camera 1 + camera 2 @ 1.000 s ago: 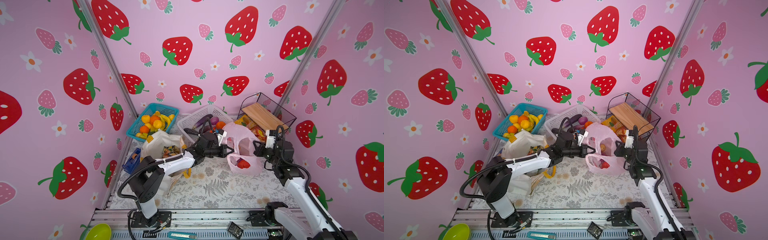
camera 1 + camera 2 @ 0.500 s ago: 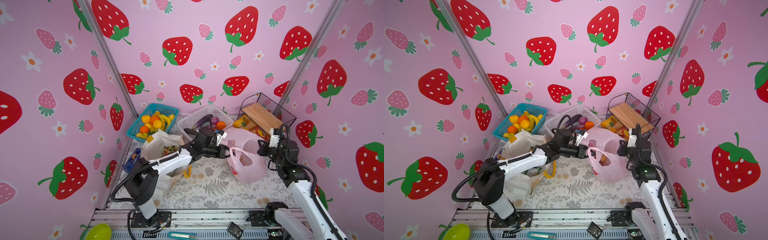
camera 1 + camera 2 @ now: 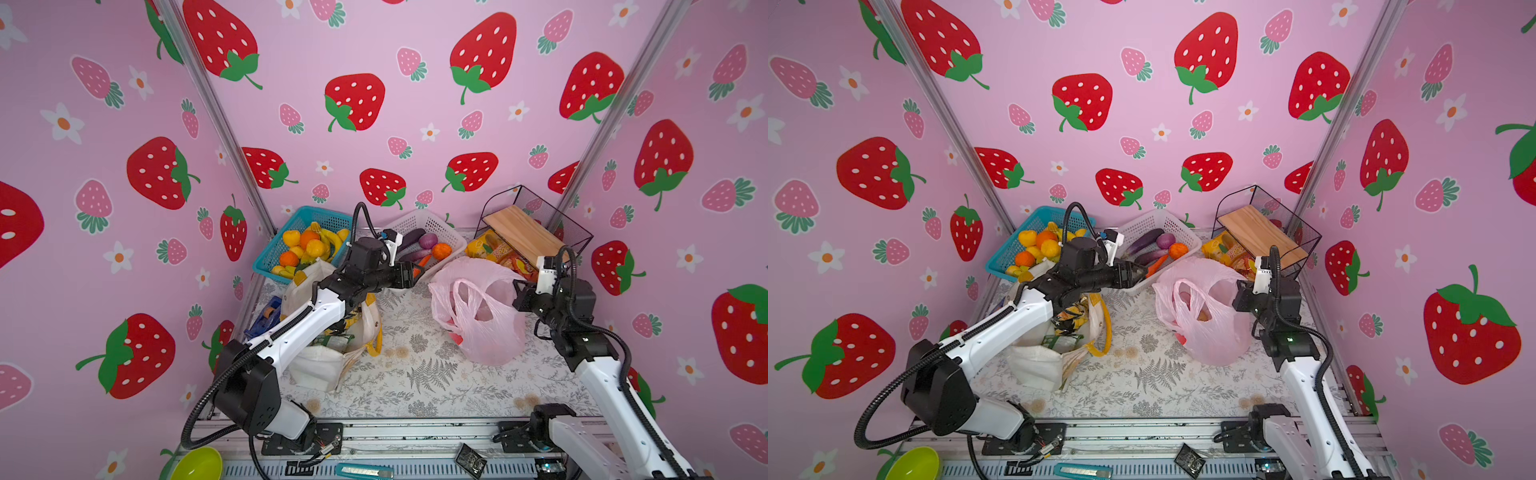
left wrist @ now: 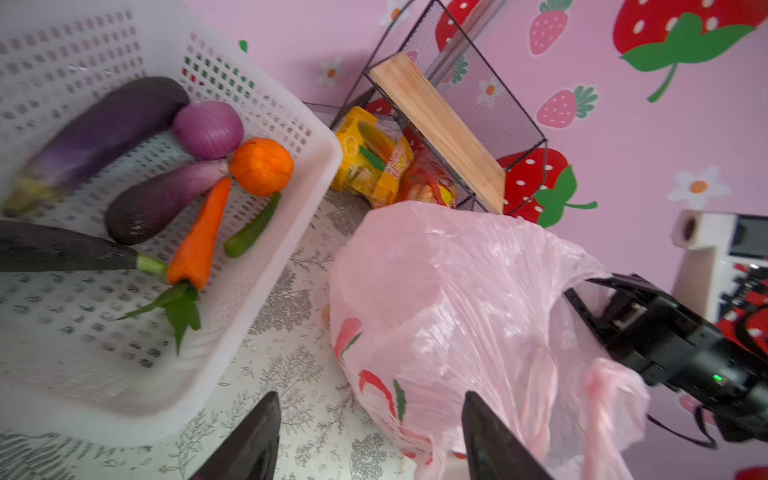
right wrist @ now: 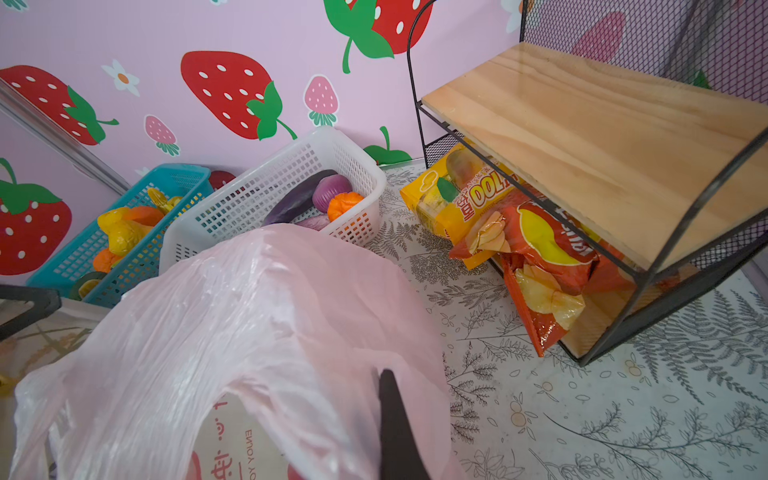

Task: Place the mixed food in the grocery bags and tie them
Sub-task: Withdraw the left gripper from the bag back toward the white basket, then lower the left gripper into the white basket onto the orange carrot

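Left end effector opened beside pink bag; right end effector pinches it.

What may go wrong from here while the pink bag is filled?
Only the right end effector pinches the pink bag, at one side; its mouth sags, so food may miss it.
The open left end effector hangs between the bag and the white basket; it might snag plastic when reaching for the carrot.
The left arm passes over the leaning white tote and may topple it.
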Controlling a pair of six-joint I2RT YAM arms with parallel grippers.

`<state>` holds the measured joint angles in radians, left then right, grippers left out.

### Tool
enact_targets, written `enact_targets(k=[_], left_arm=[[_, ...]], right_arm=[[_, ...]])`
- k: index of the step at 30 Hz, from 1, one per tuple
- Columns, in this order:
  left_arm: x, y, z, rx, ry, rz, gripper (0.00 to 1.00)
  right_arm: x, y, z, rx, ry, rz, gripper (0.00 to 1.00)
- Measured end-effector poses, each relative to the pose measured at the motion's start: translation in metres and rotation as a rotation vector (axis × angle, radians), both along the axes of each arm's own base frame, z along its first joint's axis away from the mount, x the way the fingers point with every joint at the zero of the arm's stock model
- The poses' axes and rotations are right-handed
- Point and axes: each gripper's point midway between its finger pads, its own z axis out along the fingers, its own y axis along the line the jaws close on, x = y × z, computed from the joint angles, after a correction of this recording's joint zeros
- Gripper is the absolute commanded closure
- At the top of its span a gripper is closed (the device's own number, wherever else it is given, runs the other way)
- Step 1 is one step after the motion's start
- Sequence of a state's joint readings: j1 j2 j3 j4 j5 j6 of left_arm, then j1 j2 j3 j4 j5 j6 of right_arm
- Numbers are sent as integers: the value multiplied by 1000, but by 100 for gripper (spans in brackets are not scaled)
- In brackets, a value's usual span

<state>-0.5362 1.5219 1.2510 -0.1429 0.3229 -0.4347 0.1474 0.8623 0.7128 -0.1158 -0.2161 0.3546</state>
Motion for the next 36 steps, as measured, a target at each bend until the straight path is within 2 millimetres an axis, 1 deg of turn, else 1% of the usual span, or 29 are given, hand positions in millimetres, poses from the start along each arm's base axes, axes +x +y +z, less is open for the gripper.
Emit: enact_targets(k=[4,6,9,12,17,21,26,33,36], left_arm=[[40,1,-17,165,-6,61,28],[61,3,-33,264,5,84,26],[84,9,-58,393,41,100,22],[103,16,-83,485,81,104,21],[123,29,-123,581,179,90,22],[130,33,-146,621,248,47,22],[116,29,-168,645,330,-37,22],[113,24,-181,664,370,-89,23],[114,24,-188,672,383,-94,24]], right_arm=[[0,2,0,7,-4,8,100],[0,3,-3,12,-1,12,100],[-1,4,-6,16,5,18,100],[-2,5,-9,21,7,26,100],[-4,7,-13,30,3,35,100],[-5,8,-17,32,8,40,100],[-5,9,-20,36,8,48,100],[-5,11,-18,41,-5,57,100],[-5,11,-18,42,-4,60,100]])
